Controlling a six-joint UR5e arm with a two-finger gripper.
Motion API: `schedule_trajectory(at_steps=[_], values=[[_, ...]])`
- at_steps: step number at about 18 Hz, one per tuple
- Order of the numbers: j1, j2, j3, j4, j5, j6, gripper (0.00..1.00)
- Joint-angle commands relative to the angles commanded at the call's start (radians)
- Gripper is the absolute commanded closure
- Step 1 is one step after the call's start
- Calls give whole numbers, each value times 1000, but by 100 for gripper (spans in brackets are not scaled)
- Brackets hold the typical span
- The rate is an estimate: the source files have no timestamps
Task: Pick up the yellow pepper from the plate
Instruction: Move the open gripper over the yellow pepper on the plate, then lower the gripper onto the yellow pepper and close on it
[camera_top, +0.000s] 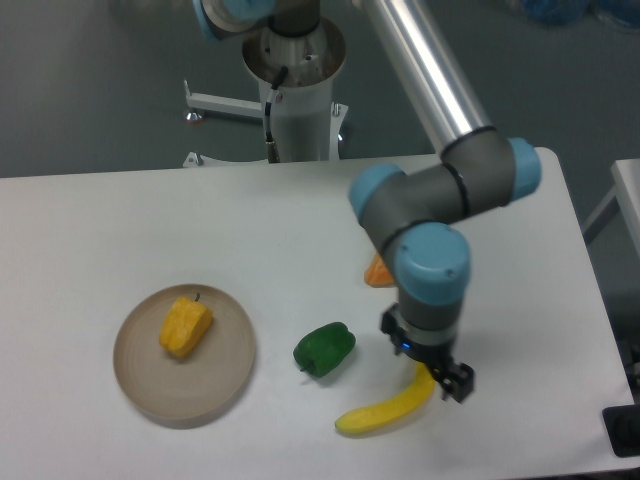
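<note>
My pincer (452, 381) hangs well above the right end of the banana (388, 406), near the counter's (120, 220) front edge; whether its fingers are wide or narrow I cannot tell, and it holds nothing that I can see. The yellow pepper (185, 324) lies on the plate (150, 385), well apart to the left. The green pepper (324, 349) sits between them, and my wrist hides most of the orange wedge (377, 270).

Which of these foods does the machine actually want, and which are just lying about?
Wanted for the job:
- yellow pepper
- plate it lies on
- claw, which does the picking

Just lying about:
- green pepper
- banana
- orange wedge, mostly hidden behind the arm
</note>
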Motion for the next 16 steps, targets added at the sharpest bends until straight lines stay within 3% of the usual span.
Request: schedule_trajectory(at_steps=[4, 8, 12, 16], values=[[-75, 60, -35, -69, -63, -172, 0], [-161, 100, -95, -69, -97, -392, 0], [-222, 104, -153, -62, -130, -577, 0], [-241, 101, -161, -58, -189, -698, 0]])
